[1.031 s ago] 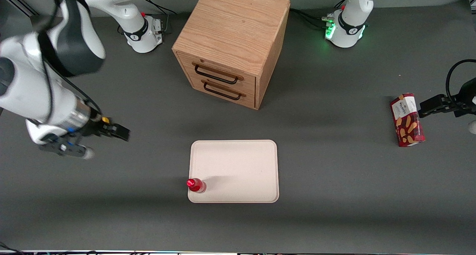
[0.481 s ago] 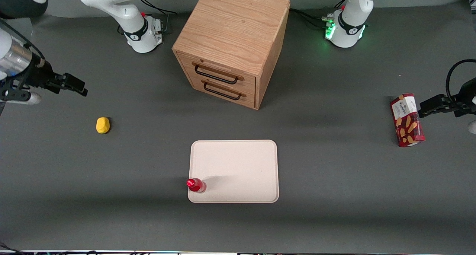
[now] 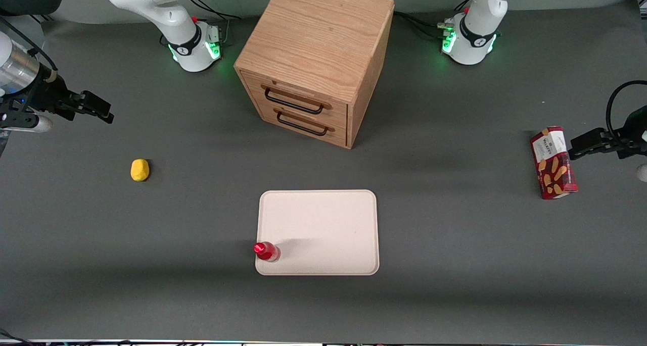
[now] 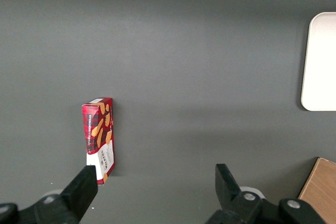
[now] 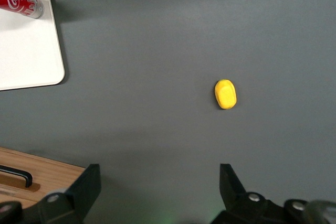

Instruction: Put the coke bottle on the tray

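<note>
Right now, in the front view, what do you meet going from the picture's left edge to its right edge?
gripper → yellow lump → coke bottle standing on the tray → biscuit box. The wooden drawer cabinet overlaps the tray's span, so left out.

"Coca-Cola" script on coke bottle (image 5: 21,1)

the coke bottle (image 3: 266,251) is standing on the tray (image 3: 323,225) at its corner nearest the front camera, toward the working arm's end. the cabinet (image 3: 316,58) is sitting farther from the camera than the tray. the hand (image 3: 101,112) is hanging open above the desk (image 3: 455,245), well apart from the tray, with the lump (image 3: 140,169) lying nearer the camera than it.
</note>
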Controlling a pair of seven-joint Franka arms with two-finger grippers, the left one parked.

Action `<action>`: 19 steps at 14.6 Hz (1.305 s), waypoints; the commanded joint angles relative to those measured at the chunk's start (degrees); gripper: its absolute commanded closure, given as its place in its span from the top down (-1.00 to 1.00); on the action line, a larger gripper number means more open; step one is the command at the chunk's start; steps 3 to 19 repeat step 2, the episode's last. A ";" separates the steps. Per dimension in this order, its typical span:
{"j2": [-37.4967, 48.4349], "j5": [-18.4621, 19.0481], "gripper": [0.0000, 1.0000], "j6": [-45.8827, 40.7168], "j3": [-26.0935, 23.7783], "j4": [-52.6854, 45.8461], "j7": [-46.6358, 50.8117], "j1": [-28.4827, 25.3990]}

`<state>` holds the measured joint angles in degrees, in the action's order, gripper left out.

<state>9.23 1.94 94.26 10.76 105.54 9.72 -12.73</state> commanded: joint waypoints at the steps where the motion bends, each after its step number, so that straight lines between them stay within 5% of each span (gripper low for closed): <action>1: -2.46 0.78 1.00 -0.66 0.32 -3.31 1.79 -0.72; 19: -2.64 0.44 1.00 -0.66 0.32 -3.32 2.05 -0.63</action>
